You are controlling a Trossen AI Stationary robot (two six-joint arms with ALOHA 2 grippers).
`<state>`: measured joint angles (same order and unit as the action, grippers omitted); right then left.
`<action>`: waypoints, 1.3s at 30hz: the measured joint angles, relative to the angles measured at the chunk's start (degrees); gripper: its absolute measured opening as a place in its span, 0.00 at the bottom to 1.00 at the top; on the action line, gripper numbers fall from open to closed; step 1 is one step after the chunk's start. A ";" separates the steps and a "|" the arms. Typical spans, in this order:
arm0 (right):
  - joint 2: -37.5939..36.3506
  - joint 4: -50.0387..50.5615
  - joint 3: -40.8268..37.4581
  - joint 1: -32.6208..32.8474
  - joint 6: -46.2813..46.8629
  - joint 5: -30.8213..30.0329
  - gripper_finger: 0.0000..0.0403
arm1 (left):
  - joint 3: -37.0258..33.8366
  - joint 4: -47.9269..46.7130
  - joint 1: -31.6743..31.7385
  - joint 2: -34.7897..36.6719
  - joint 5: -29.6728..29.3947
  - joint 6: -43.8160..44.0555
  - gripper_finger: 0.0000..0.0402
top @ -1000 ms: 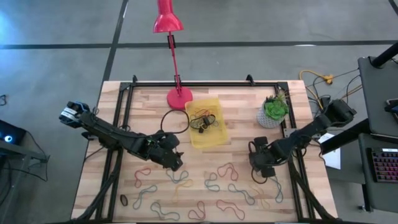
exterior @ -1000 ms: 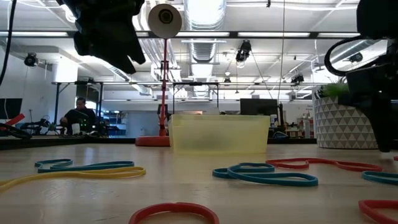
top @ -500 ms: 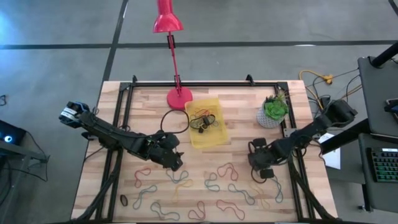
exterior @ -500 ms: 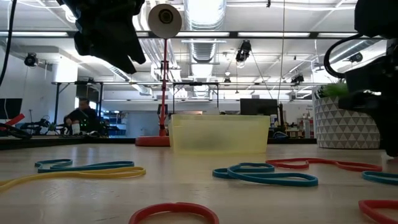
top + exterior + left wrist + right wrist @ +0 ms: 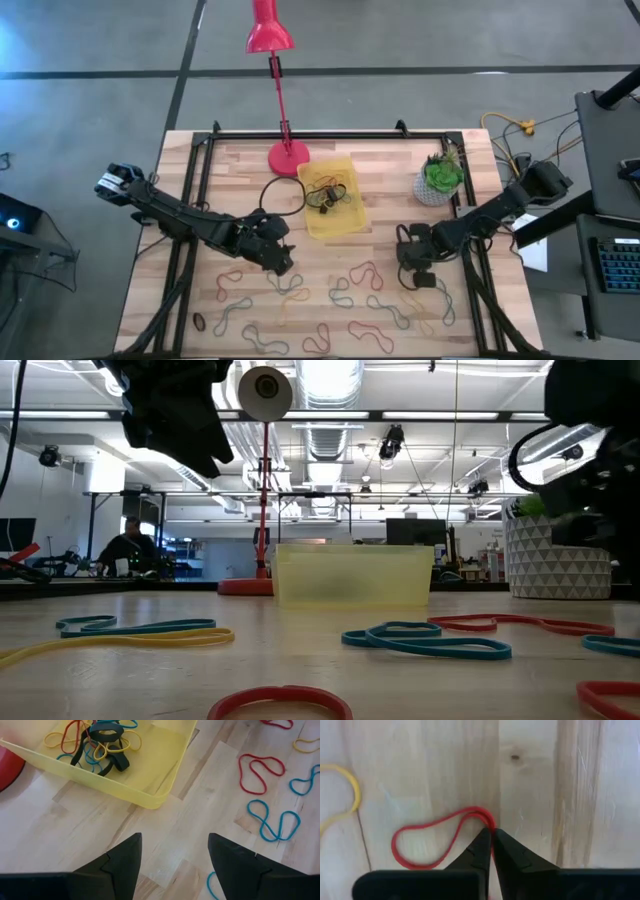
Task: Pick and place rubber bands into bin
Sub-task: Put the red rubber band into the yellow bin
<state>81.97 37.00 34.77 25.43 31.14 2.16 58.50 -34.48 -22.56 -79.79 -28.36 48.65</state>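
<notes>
Several coloured rubber bands [image 5: 355, 275] lie loose on the near half of the wooden table. The yellow bin [image 5: 331, 196] stands mid-table with several bands inside [image 5: 102, 740]. My right gripper [image 5: 414, 274] is low over the table to the right of the bin, shut on a red rubber band [image 5: 420, 845]. A yellow band [image 5: 347, 795] lies beside it. My left gripper [image 5: 172, 857] hangs open above bare wood, near the bin's near left corner [image 5: 157, 800], holding nothing. My right gripper pinches the red rubber band at one bent end [image 5: 487, 819] between its two fingertips. The fingers come from above, pointing down. The rest of the loop [image 5: 400, 852] lies slack on the table.
A red lamp with a round base [image 5: 288, 156] stands behind the bin, and a white pot with a green plant [image 5: 438, 180] at the far right. A black cable loop [image 5: 281, 194] lies left of the bin. Black frame rails [image 5: 200, 170] run along the table's sides. A person [image 5: 126, 544] sits in the room beyond.
My right gripper has shifted a little toward the table's near edge. In the low view its finger, which reached down toward the table at the right, no longer shows there.
</notes>
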 joint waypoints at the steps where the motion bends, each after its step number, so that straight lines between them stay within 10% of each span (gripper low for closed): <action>1: 0.06 0.52 0.90 -0.27 0.61 0.04 0.02 | 0.00 0.00 0.04 0.00 -0.01 -0.06 0.53; 18: -0.46 7.33 32.68 -12.50 -13.39 -14.58 0.02 | -0.04 0.07 0.06 0.00 -0.61 -1.43 0.53; 27: 3.88 18.69 26.72 -7.29 -15.39 -2.97 0.07 | -0.32 0.13 0.04 -0.01 -0.62 -1.23 0.53; 39: 12.44 11.96 25.13 4.41 -17.89 -3.29 0.43 | -0.72 0.15 0.04 -0.02 -0.61 -1.06 0.53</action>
<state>94.42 48.95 59.90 29.83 13.26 -1.13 57.78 -34.33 -22.52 -79.81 -28.96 47.59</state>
